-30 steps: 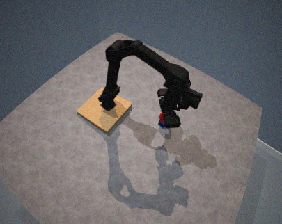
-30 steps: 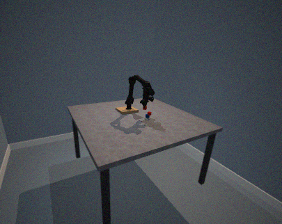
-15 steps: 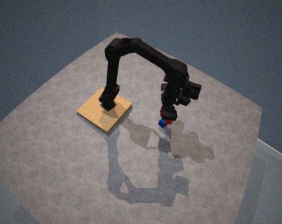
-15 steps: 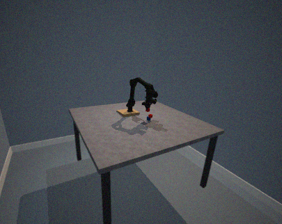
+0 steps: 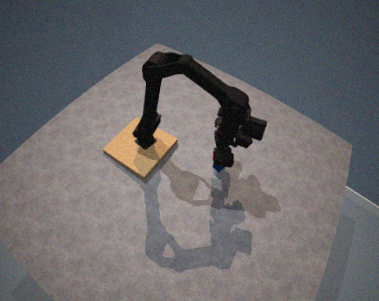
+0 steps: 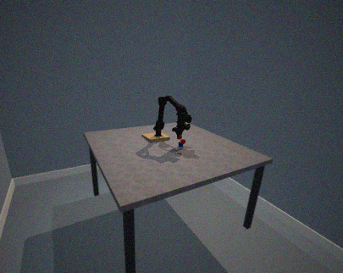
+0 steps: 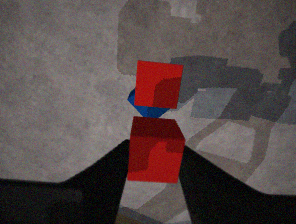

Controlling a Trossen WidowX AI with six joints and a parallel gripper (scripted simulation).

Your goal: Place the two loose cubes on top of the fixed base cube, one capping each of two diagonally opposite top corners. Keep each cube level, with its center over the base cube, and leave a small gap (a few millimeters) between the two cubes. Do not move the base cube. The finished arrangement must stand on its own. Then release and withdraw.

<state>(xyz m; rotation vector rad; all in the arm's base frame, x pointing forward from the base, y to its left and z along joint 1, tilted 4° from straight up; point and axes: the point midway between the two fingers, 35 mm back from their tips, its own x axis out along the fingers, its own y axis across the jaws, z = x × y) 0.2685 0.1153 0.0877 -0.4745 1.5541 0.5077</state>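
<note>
The blue base cube point(image 5: 218, 167) point(image 6: 180, 145) point(image 7: 150, 111) stands on the table, turned relative to the red cubes in the wrist view. One red cube point(image 6: 183, 142) point(image 7: 159, 84) sits on top of it, over its far side in the wrist view, hiding most of its top. My gripper point(image 5: 223, 160) point(image 6: 179, 135) point(image 7: 153, 147) points down and is shut on the other red cube point(image 6: 179, 137) point(image 7: 154, 159). It holds that cube above the table, higher than the placed one and close to the base cube. In the top view the gripper hides most of the cubes.
The arm stands on a wooden board point(image 5: 121, 149) point(image 6: 150, 137) point(image 7: 131, 217) on the grey table point(image 5: 73, 201) point(image 6: 130, 182). Shadows of the arm fall across the tabletop around the cubes. The placed red cube is the near obstacle beside the held one.
</note>
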